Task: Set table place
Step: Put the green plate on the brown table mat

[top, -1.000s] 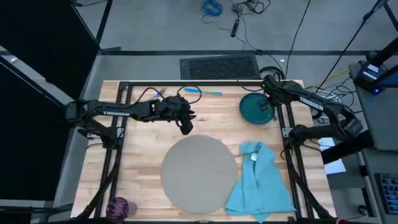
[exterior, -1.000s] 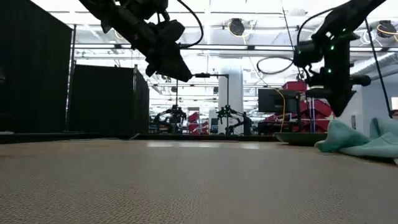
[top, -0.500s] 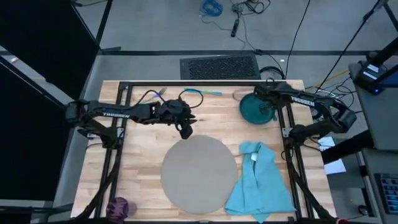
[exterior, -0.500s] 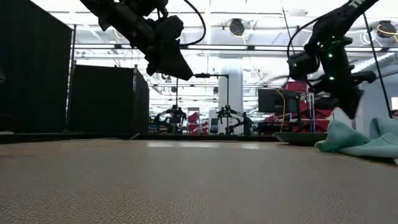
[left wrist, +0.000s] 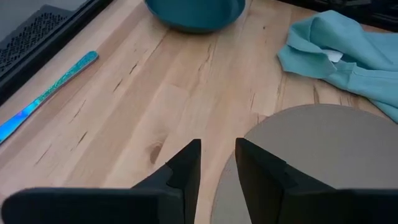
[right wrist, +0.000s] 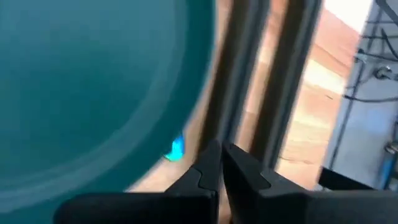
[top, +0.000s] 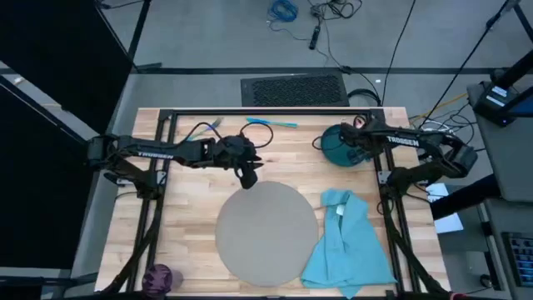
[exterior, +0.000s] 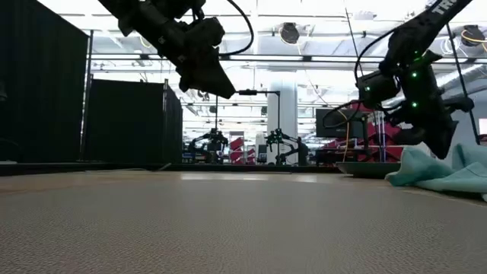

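The dark teal plate (top: 333, 138) sits at the table's far right and fills much of the right wrist view (right wrist: 93, 81). My right gripper (top: 346, 152) (right wrist: 222, 155) hangs shut over the plate; I cannot tell whether it touches it. My left gripper (top: 248, 178) (left wrist: 218, 149) hovers open, with nothing between its fingers, above the far edge of the round grey mat (top: 266, 232) (left wrist: 311, 155). The light blue napkin (top: 346, 242) lies crumpled to the right of the mat. A blue-handled piece of cutlery (top: 271, 122) (left wrist: 50, 93) lies near the far edge. The purple cup (top: 158, 277) stands at the near left corner.
Black frame bars (top: 379, 167) run along the table's right side, close to the plate, and show in the right wrist view (right wrist: 249, 81). Bare wood (top: 200, 192) lies between the mat and the left arm. A floor grate (top: 293, 88) lies beyond the far edge.
My right gripper has swung toward the table's near side and a little to the right, and has come lower. The plate, napkin, mat and cutlery lie where they were.
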Controlling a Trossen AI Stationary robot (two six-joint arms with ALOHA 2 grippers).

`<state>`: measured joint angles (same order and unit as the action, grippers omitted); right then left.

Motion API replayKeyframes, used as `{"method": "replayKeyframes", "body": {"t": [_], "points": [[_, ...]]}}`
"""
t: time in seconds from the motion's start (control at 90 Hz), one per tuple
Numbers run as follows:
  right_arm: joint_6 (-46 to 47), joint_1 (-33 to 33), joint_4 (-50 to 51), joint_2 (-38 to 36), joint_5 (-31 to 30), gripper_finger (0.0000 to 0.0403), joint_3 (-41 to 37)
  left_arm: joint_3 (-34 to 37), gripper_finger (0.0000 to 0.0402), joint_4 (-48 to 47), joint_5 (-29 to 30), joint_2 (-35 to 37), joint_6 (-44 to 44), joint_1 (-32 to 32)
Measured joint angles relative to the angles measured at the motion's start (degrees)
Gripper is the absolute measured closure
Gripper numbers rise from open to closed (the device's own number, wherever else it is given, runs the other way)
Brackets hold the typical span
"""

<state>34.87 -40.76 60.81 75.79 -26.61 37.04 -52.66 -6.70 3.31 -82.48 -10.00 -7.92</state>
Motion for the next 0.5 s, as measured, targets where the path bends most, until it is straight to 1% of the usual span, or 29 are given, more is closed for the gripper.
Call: {"method": "replayKeyframes", "body": {"t": [0.144,0.256,0.333,0.389,0.5], "points": [[-0.4,-0.2,-0.2,0.0,-0.2,0.0403,0.0,0.0,0.0316,1.6,0.0,0.0,-1.1,-0.2],[-0.7,-0.7,-0.2,0.0,-0.3,0.0403,0.0,0.0,0.0316,4.6,0.0,-0.9,-2.2,-0.9],[-1.2,-0.9,-0.4,0.0,-0.2,0.0403,0.1,-0.2,0.0316,9.5,-0.2,-1.6,-4.2,-1.7],[-1.3,-0.9,-0.4,0.0,-0.1,0.0403,0.2,-1.7,0.0316,11.2,-1.8,-2.5,-4.5,-2.3],[-1.5,-0.9,-0.5,-0.6,0.0,0.0403,0.2,-7.4,0.0316,10.4,-4.4,-6.5,-2.8,-2.5]]}}
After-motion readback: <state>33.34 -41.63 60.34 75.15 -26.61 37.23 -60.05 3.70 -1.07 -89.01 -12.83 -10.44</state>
